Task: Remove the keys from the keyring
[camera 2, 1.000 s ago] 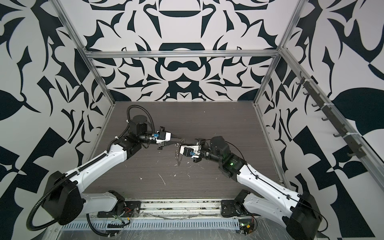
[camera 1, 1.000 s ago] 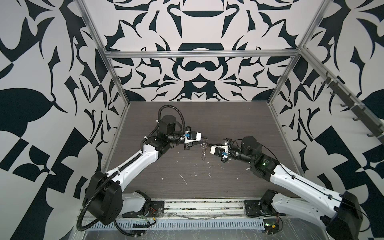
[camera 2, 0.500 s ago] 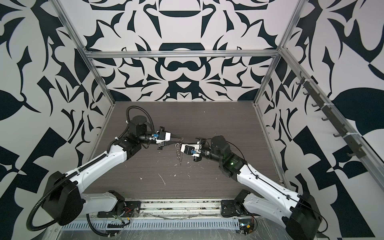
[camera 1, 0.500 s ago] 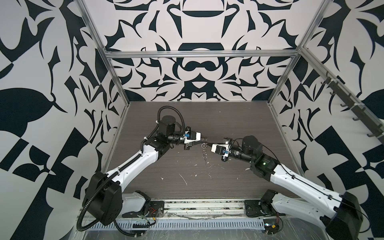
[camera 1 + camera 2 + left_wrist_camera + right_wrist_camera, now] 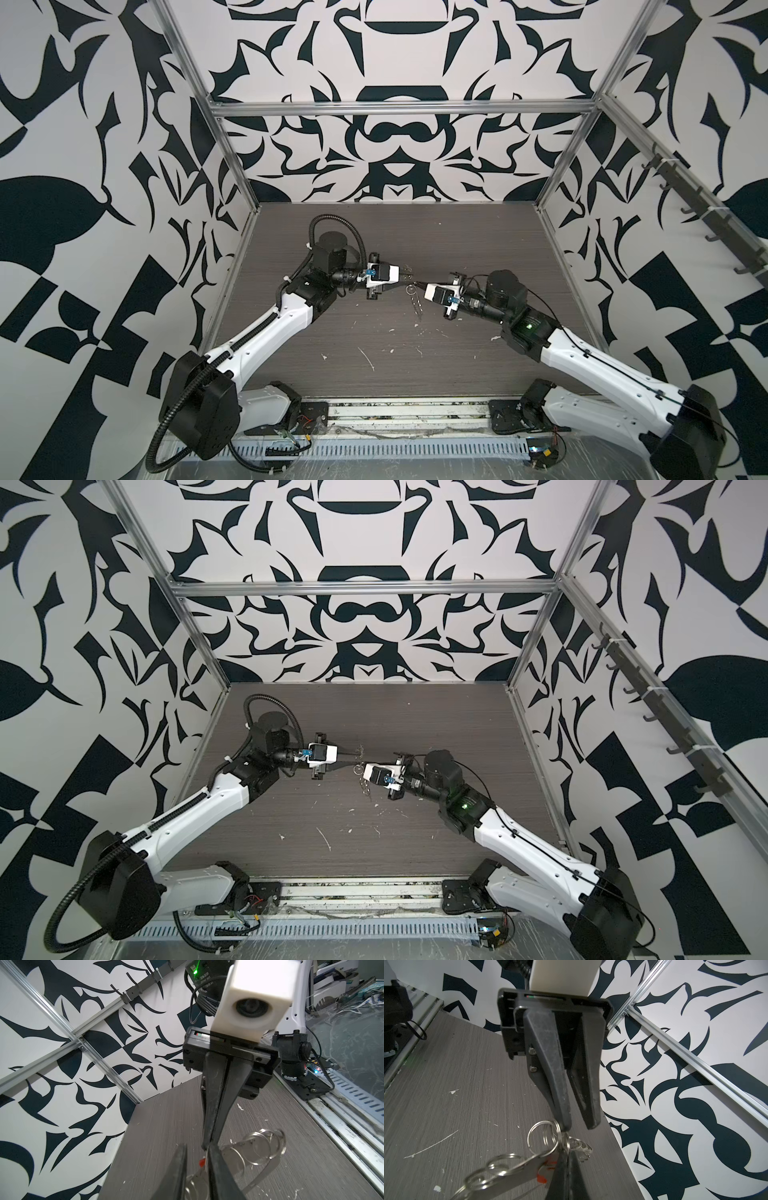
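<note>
The keyring [image 5: 411,289] is a cluster of silvery split rings [image 5: 544,1138] held in the air mid-table, between the two grippers. A thin chain of the keys [image 5: 417,308] hangs below it. In the right wrist view small silvery keys [image 5: 581,1147] bunch beside the rings, and a flat metal strip with a red bit [image 5: 542,1174] trails away. My right gripper [image 5: 568,1153] is shut on the ring cluster. My left gripper [image 5: 578,1126] faces it with a narrow gap between its jaws. One of its fingers [image 5: 562,1109] touches a ring, and the strip with the red bit and a ring show between the tips.
The dark wood-grain table [image 5: 374,332] carries white scuffs and flecks. Patterned walls with aluminium rails [image 5: 232,174] close in the left, right and back. A slotted cable duct [image 5: 374,451] and both arm bases run along the front edge.
My right gripper has lifted slightly and moved a little toward the back with the keyring and the hanging keys. The left arm has drawn back slightly to the left.
</note>
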